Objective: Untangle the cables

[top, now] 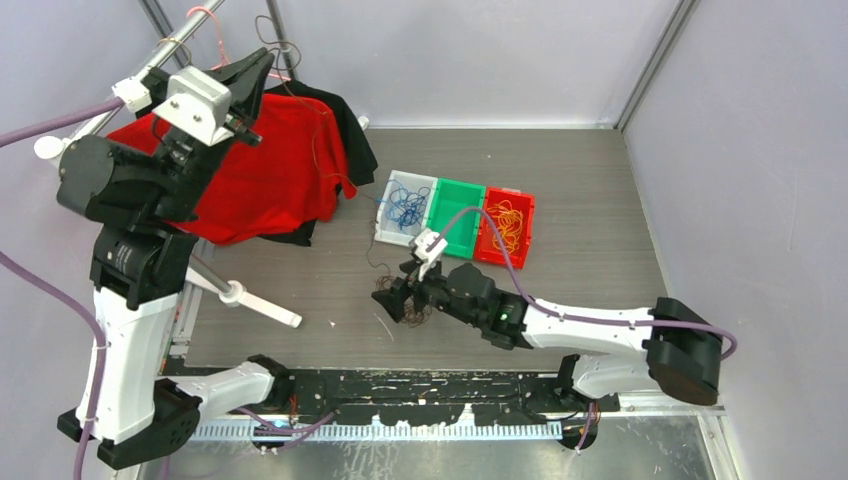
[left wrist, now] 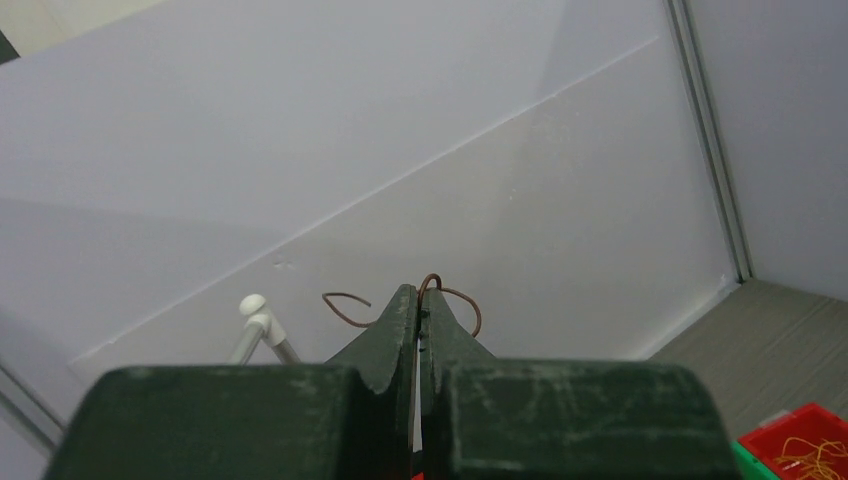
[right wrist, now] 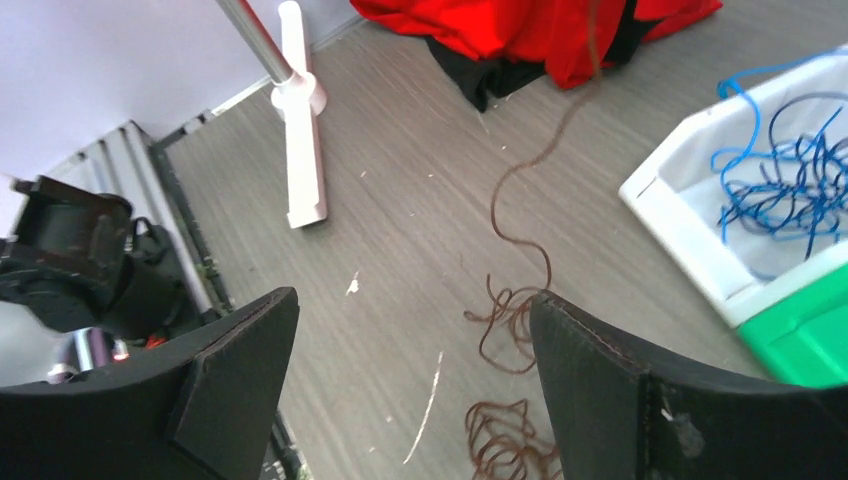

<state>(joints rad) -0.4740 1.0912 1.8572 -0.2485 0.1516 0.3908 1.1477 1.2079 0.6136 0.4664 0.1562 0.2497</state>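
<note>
Brown cables (right wrist: 505,325); blue cables (right wrist: 780,185); orange cables (top: 508,225); red cloth (top: 260,165).

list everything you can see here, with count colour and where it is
bins: three, white, green and red, in a row at the table's centre
blue cables: one bundle, in the white bin
orange cables: one bundle, in the red bin
brown cables: one loose clump, on the table in front of the bins, with a strand running up toward the left arm
garments: two, red over black, far left
stand: one, metal pole with white foot, left
left gripper: raised, shut on a brown strand
right gripper: open, over the brown clump
</note>
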